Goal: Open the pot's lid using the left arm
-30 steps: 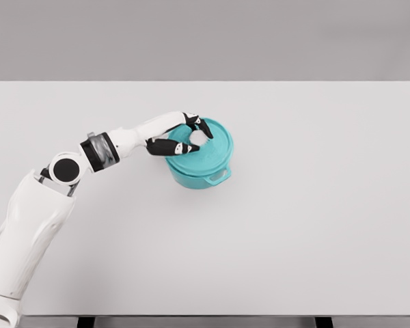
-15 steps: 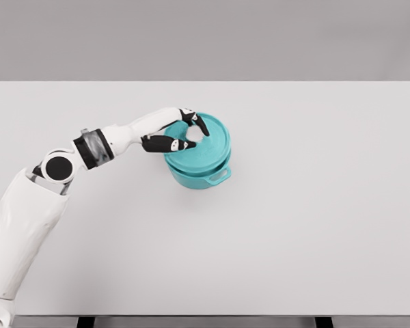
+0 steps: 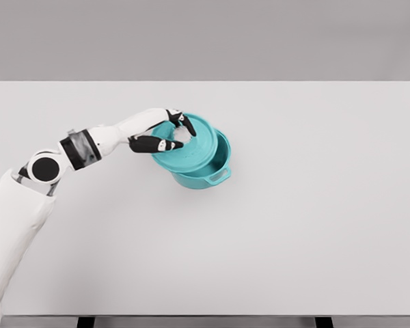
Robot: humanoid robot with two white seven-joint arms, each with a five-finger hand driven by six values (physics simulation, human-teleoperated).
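Teal enamel covers both the pot (image 3: 203,171) and its lid (image 3: 184,145); the pot stands on the white table (image 3: 314,205) a little left of the middle, with one loop handle (image 3: 219,177) showing on the side nearest the camera; the lid is lifted off the rim and shifted to the left, held roughly level so that its right edge is over the opening, and a crescent of the pot's inner wall shows on the right. White and black, the left hand (image 3: 165,134) reaches in from the lower left on a long white arm (image 3: 89,145) with a grey band near the elbow; its dark fingers (image 3: 150,144) are curled round the pale knob (image 3: 178,134) at the centre of the lid, thumb side below and the other fingers arching over the top, so the hand is pinching the knob and carrying the lid.
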